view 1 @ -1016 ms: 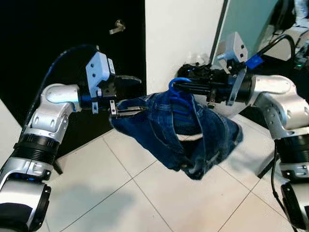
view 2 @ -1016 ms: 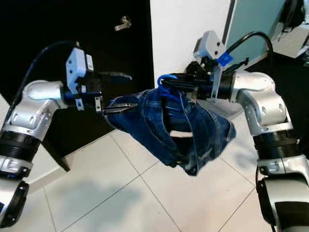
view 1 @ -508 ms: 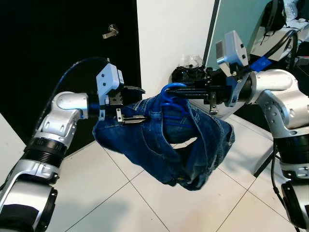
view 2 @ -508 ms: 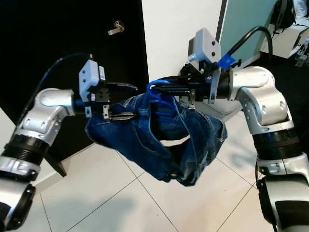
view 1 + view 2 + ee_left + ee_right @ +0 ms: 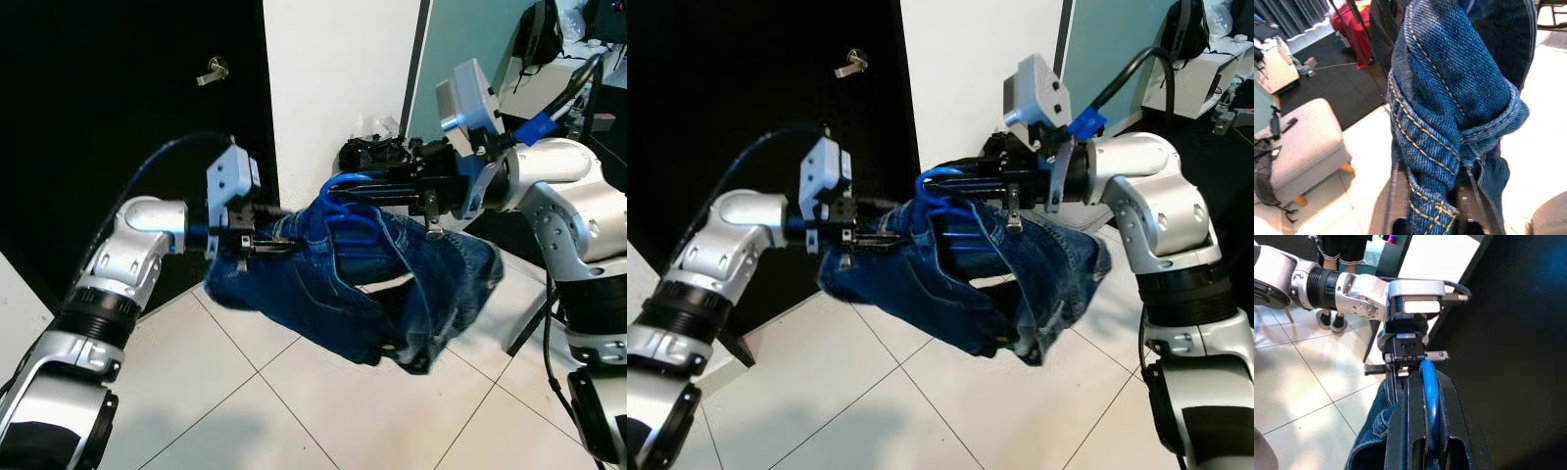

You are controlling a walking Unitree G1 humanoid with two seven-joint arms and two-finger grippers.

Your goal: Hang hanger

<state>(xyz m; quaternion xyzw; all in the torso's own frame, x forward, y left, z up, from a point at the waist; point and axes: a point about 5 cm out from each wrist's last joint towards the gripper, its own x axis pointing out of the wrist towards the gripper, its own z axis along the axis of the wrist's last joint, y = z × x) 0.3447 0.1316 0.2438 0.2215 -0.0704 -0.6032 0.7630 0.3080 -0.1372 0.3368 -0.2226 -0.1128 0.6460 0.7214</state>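
A pair of blue jeans [image 5: 392,284] hangs draped over a blue hanger [image 5: 345,188] held at chest height above the tiled floor. My right gripper [image 5: 364,186] reaches in from the right and is shut on the hanger's hook; in the right wrist view the blue hook [image 5: 1429,396] sits between the two black fingers [image 5: 1410,421]. My left gripper [image 5: 279,240] comes from the left and is closing on the jeans' waistband. In the left wrist view, folded denim [image 5: 1449,98] with yellow stitching is between its fingers [image 5: 1398,196].
A black door [image 5: 118,117] with a metal handle [image 5: 212,70] stands behind my left arm, beside a white wall [image 5: 333,78]. A black bag [image 5: 367,152] lies at the wall's base. A beige ottoman [image 5: 1298,147] and a person's feet [image 5: 1327,320] are nearby.
The camera has shifted. My left gripper's fingers, apart before, are closing on the waistband. The jeans' lower fold has swung to the right. The right gripper still holds the hook.
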